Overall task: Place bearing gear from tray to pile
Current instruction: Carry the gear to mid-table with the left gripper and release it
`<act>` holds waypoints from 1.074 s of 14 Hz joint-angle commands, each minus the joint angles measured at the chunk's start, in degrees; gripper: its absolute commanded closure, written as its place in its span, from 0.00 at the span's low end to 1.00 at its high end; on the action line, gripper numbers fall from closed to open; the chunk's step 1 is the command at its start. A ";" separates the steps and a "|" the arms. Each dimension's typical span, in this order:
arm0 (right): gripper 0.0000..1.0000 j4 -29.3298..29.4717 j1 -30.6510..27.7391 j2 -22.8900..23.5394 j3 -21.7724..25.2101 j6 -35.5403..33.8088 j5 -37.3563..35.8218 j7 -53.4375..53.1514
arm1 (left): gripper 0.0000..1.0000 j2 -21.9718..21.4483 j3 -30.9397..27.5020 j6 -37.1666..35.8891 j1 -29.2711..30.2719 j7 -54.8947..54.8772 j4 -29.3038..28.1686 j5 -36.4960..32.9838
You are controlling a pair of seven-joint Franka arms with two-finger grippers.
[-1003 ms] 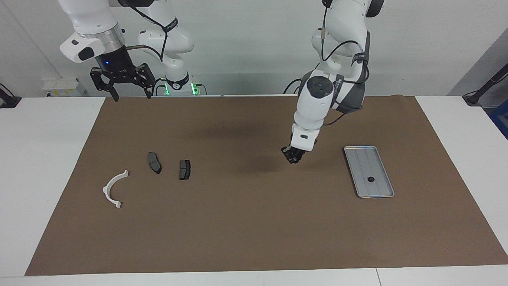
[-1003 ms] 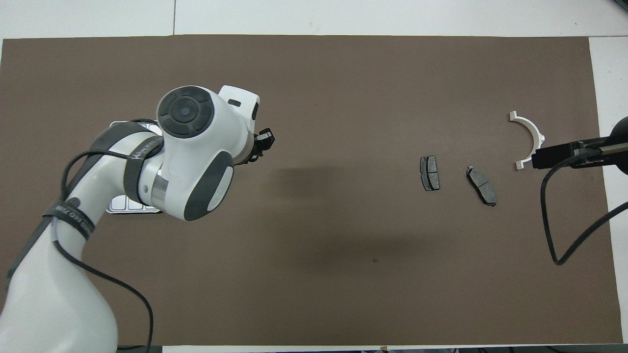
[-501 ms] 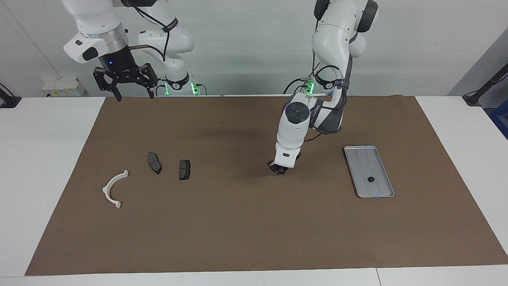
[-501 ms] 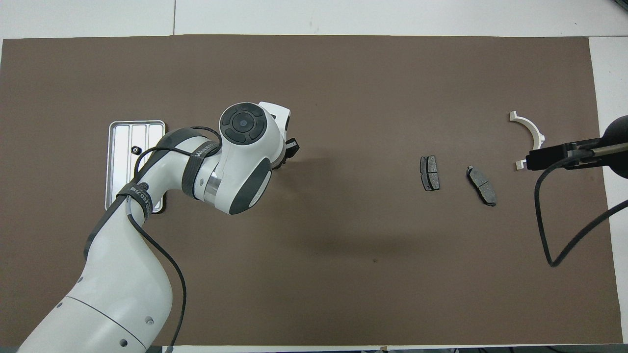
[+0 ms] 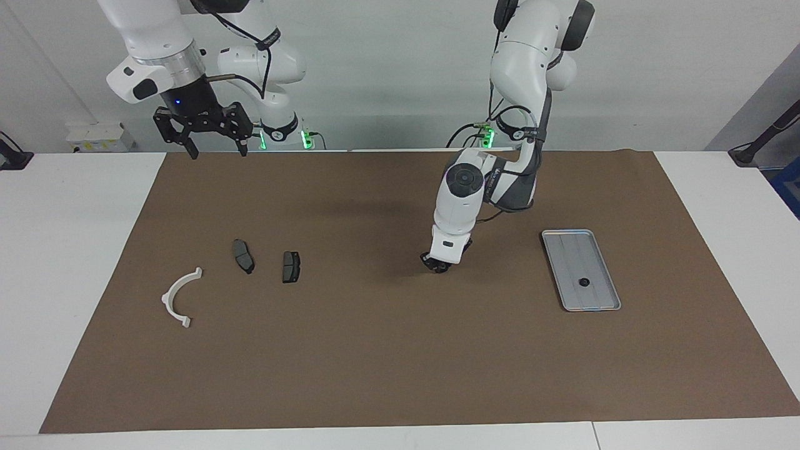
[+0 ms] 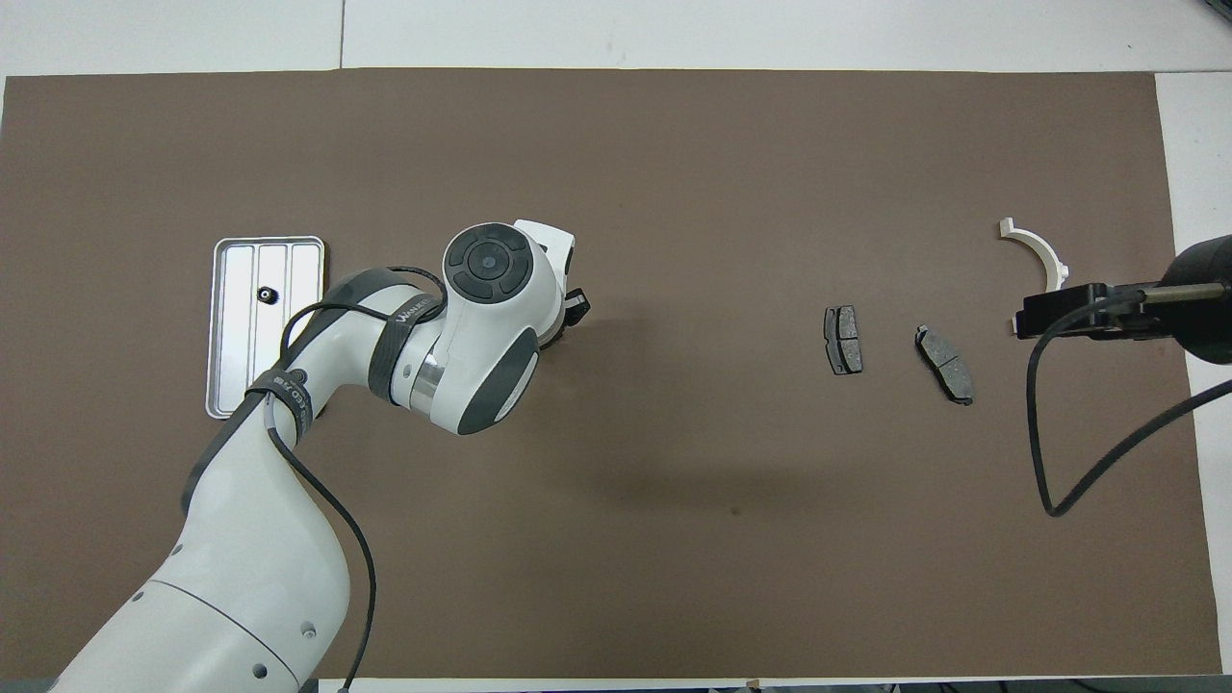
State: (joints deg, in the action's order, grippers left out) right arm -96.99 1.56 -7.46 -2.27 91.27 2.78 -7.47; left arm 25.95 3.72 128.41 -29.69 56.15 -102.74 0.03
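Bracket: the white bracket (image 5: 170, 291) lies at the right arm's end of the mat (image 5: 375, 350). It is the outermost piece of the pile, so I judge the drop spot is around here.
Right pincer: my right pincer (image 5: 214, 149) is open, empty and raised over the mat's end by the bracket. It waits there, clear of the pile.
Pads: two pads (image 5: 243, 256) (image 5: 290, 267) lie side by side, just apart, beside the bracket.
Left pincer: my left pincer (image 5: 436, 265) is low over bare mat, between pads and tray. I cannot tell if it is open, closed or carrying anything.
Tray: the tray (image 5: 572, 250) lies lengthwise at the left arm's end.
Gear: a small black gear (image 5: 584, 282) sits in the tray, toward the end farther from the robots.
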 commanded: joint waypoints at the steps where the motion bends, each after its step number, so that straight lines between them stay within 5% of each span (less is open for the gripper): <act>1: 0.00 -3.29 1.94 -1.59 -0.54 1.36 0.83 -6.40 | 0.92 -1.08 -0.82 1.23 -0.98 1.34 -1.85 -0.91; 3: 0.00 -4.95 3.96 -1.51 -0.54 3.11 0.83 -10.09 | 0.87 -1.17 -0.82 1.14 -1.25 1.34 -1.85 -0.91; 4: 0.00 -5.92 4.50 -1.51 -0.54 4.25 0.83 -11.68 | 0.55 -1.17 -0.82 1.14 -1.25 1.42 -1.85 -0.91; 5: 0.00 -7.15 5.37 -1.42 -0.54 5.48 0.83 -12.30 | 0.01 -1.17 -0.91 0.70 -1.25 1.60 -1.59 -0.91; 10: 0.00 -8.83 8.71 0.16 -0.54 9.61 0.83 -16.07 | 0.00 -3.70 -1.08 -3.93 1.55 0.29 -0.79 -1.09; 15: 0.00 -10.32 15.38 5.33 -0.54 17.87 0.83 -28.01 | 0.00 -12.94 -0.82 -13.36 14.90 -22.71 -2.99 -0.91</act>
State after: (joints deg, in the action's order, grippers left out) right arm -106.65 15.02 -4.51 -2.81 105.76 3.07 -31.29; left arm 16.83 2.26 116.90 -19.70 40.49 -102.87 -0.47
